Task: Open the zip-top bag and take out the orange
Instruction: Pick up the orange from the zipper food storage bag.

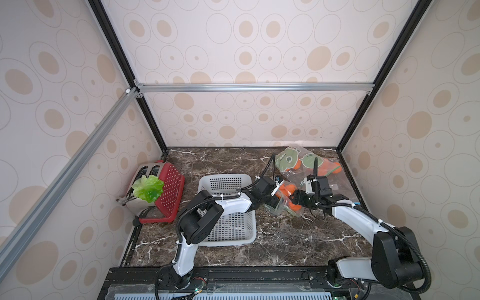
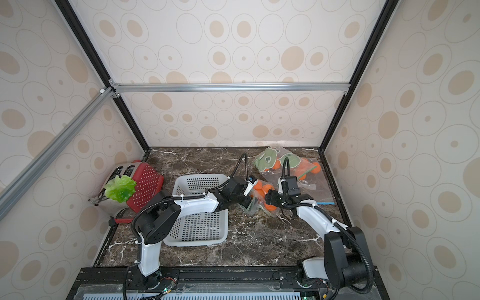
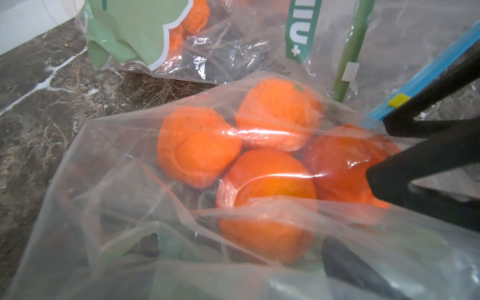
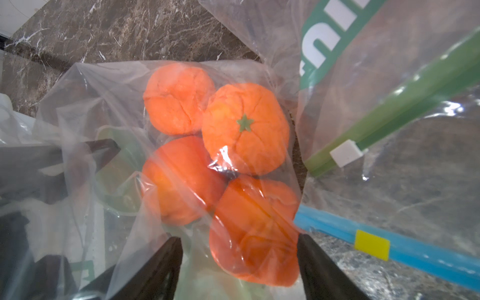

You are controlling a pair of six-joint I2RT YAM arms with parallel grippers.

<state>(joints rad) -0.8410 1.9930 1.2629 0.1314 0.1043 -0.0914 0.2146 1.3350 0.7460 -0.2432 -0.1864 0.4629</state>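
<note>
Bag [image 4: 104, 104] film blurs four oranges [image 4: 244, 130] and half hides the left gripper [image 1: 278, 204], spread wide; right gripper [image 4: 239, 237] released, its fingers [image 4: 161, 267] flanking one orange [image 4: 254, 220] through plastic.

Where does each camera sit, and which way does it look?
Top views: one head high at the front, looking down and back over the table and basket; left arm and right arm both show.
Left wrist: on the left arm, looking at the bag of oranges; the right gripper pokes in; its own body blurs behind plastic.
Right wrist: on the right arm, looking at the same bag; the right gripper's fingers flank one orange.
Shared: both wrist views show the four oranges and the blue zip.
</note>
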